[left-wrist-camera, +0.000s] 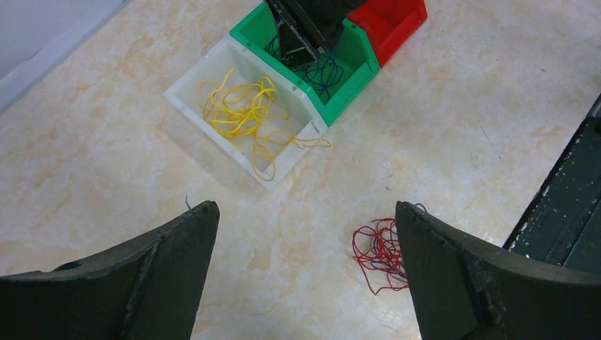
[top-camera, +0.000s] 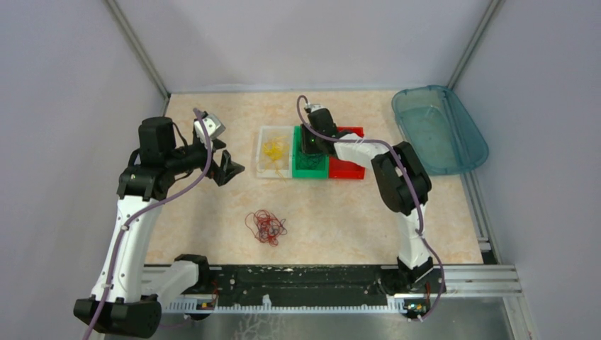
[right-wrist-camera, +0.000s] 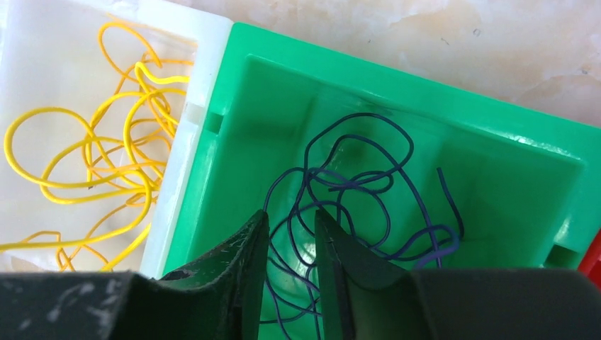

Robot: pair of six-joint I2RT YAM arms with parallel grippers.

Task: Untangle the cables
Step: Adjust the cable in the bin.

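A red tangle of cables (top-camera: 266,227) with a few dark strands in it lies loose on the table, also in the left wrist view as the same tangle (left-wrist-camera: 379,253). Yellow cables (left-wrist-camera: 244,113) sit in the white bin (left-wrist-camera: 197,65), one loop hanging over its near wall. Dark purple cables (right-wrist-camera: 368,177) lie in the green bin (right-wrist-camera: 397,78). My right gripper (right-wrist-camera: 290,212) is lowered into that green bin, jaws a little apart, purple strands lying in the gap under them. My left gripper (left-wrist-camera: 305,207) hovers wide open above bare table, left of the red tangle.
A red bin (top-camera: 347,168) stands right of the green bin (top-camera: 310,168). A teal tub (top-camera: 439,127) sits at the back right corner. The black rail (top-camera: 298,280) runs along the near edge. Grey walls close in left, right and back.
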